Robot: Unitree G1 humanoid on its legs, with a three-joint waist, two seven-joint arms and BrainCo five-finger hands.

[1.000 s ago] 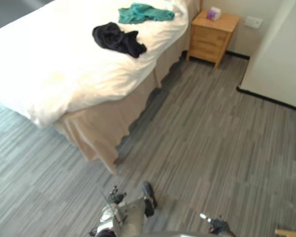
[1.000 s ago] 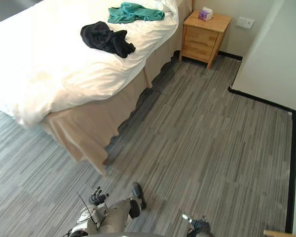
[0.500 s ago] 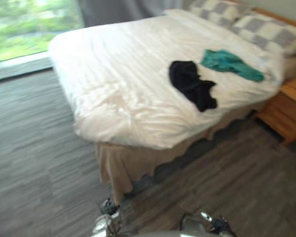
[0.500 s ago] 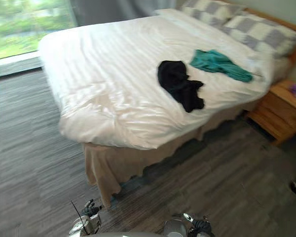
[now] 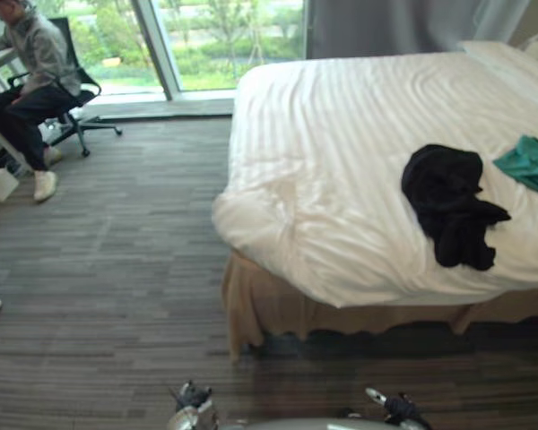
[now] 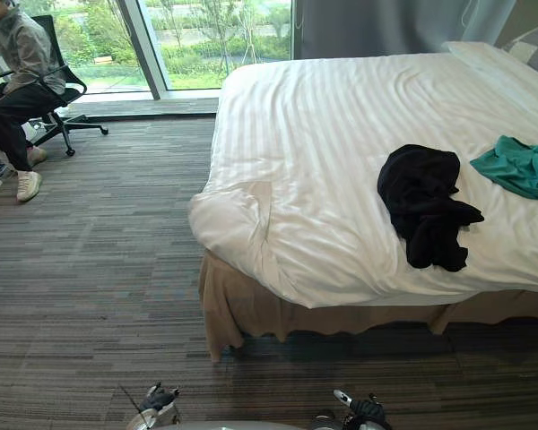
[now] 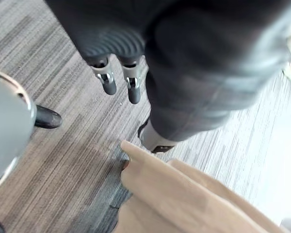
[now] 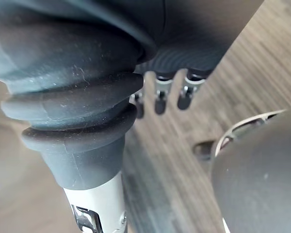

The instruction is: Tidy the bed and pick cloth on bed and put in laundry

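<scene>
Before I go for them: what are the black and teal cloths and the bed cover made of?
Black cloth: soft matte fabric, perhaps knit, slumped in loose folds. Teal cloth: thin matte fabric, crumpled flat. Bed cover: white cotton-like fabric, faint woven stripes, slight sheen, soft wrinkles.

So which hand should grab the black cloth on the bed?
Probably the right hand: the black cloth lies toward the robot's right, and the left hand hangs farther off. Both hang empty.
</scene>
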